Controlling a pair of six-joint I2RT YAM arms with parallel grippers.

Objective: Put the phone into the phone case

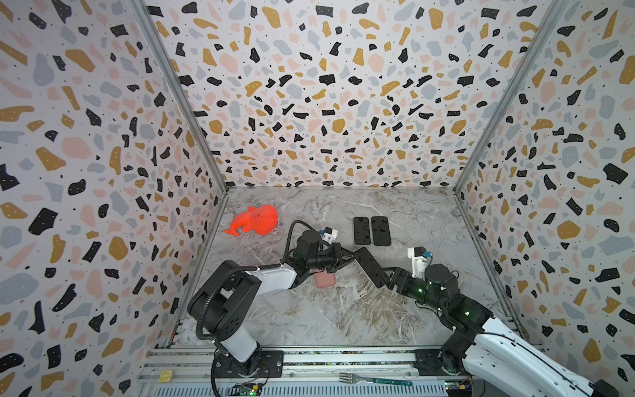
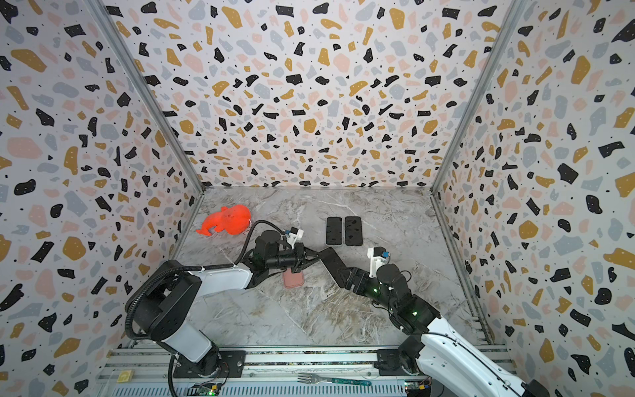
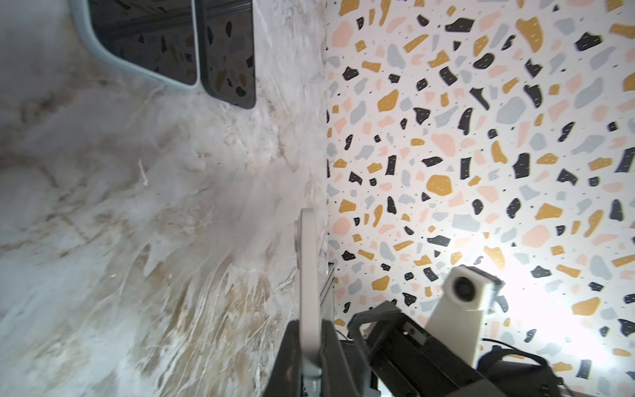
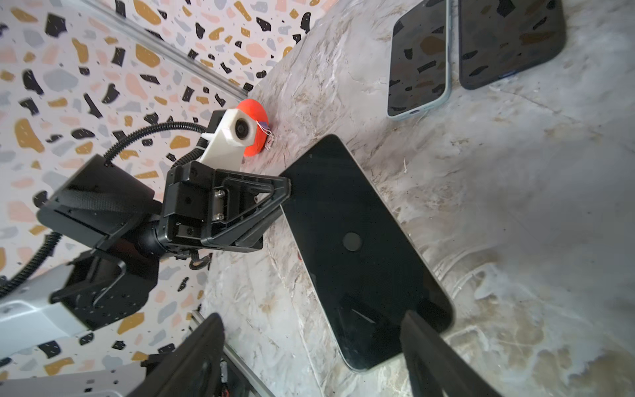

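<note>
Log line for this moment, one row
left gripper: shut on phone | right gripper: open by phone | case: on table, phone not in

A: Where's the phone [image 1: 369, 266]?

B: Clamped at one end in the left gripper [image 1: 350, 256], which is closed on it and holds it off the surface. In both top views it runs on a slant from the middle toward the near right, with its dark, unlit screen [image 4: 360, 247] facing up.

A: What colour is the body?

B: Pale. The left wrist view shows its thin beige edge [image 3: 309, 292], with a raised bump on the back.

A: And the phone case [image 1: 324, 280]?

B: Dusty pink with rounded corners. It lies flat on the surface, to the near left of the phone [image 2: 331, 263] and apart from it. The far end of the case [image 2: 293, 280] is hidden under the gripper. It's empty.
</note>
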